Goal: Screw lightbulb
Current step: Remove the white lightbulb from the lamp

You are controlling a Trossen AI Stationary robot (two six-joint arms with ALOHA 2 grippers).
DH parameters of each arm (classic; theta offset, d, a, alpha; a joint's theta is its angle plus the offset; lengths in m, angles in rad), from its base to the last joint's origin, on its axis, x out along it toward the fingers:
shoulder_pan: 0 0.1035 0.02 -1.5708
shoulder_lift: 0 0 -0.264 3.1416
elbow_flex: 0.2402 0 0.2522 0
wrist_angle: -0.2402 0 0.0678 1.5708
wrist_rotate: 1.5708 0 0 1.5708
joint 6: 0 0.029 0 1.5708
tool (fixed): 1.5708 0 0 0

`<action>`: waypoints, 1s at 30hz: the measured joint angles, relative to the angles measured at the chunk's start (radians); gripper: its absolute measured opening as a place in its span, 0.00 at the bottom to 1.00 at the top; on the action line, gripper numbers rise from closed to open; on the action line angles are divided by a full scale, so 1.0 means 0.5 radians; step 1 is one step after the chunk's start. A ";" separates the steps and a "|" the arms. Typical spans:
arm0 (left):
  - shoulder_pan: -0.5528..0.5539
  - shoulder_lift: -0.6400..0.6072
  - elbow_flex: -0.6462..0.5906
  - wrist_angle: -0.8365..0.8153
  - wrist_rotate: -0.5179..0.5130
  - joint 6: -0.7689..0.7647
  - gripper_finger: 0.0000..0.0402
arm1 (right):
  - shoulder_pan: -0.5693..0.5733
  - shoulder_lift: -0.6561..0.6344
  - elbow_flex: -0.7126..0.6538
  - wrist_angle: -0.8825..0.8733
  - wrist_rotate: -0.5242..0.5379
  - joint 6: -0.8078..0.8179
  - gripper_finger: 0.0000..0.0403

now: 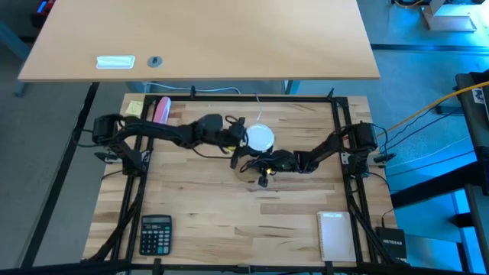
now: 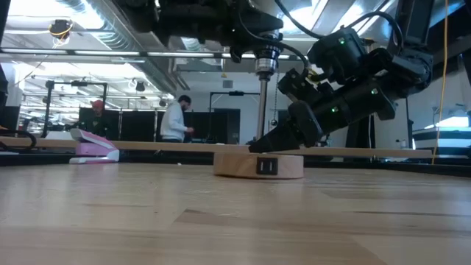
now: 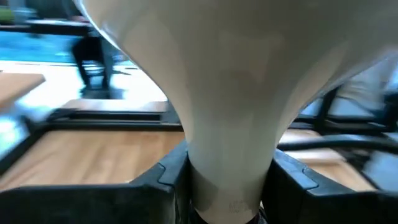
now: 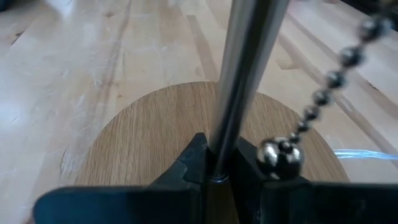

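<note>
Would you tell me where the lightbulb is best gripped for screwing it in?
At its narrow neck, as the left gripper does now: the lightbulb tapers there, so the fingers close around it from either side, while the wide globe would slip.

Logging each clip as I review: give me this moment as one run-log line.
left gripper: shut on lightbulb, above lamp | right gripper: shut on lamp pole, at wooden base | step: screwing bulb in

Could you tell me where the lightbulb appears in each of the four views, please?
High view: lightbulb at centre, between both grippers.
Low view: not visible; top edge cuts it off above the metal pole.
Left wrist view: fills the frame, neck between the left gripper fingers.
Right wrist view: not in it.
Shared landmark: wooden base.
</note>
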 joint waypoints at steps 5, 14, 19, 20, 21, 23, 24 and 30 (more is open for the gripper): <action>-0.218 -0.002 0.002 0.002 -0.836 -0.061 0.31 | 0.001 0.001 0.002 0.000 0.115 0.100 0.11; -0.588 0.011 0.000 0.069 -2.310 -0.237 0.31 | -0.004 0.004 0.008 -0.002 0.200 0.135 0.11; -0.625 0.015 0.002 0.133 -2.365 -0.180 0.33 | -0.002 0.002 0.007 0.000 0.196 0.133 0.11; -0.624 0.015 0.008 0.125 -2.363 -0.179 0.33 | -0.003 0.002 0.007 0.000 0.194 0.135 0.11; -0.624 0.015 0.008 0.120 -2.354 -0.172 0.33 | -0.003 0.002 0.006 0.000 0.193 0.137 0.11; -0.619 0.015 0.012 0.091 -2.324 -0.168 0.33 | -0.003 0.002 0.006 0.001 0.177 0.138 0.11; -0.617 0.015 0.014 0.072 -2.308 -0.174 0.33 | -0.003 0.002 0.006 0.000 0.176 0.139 0.11; -0.614 0.011 0.016 0.046 -2.209 -0.132 0.33 | -0.002 -0.013 0.002 -0.010 0.174 0.136 0.31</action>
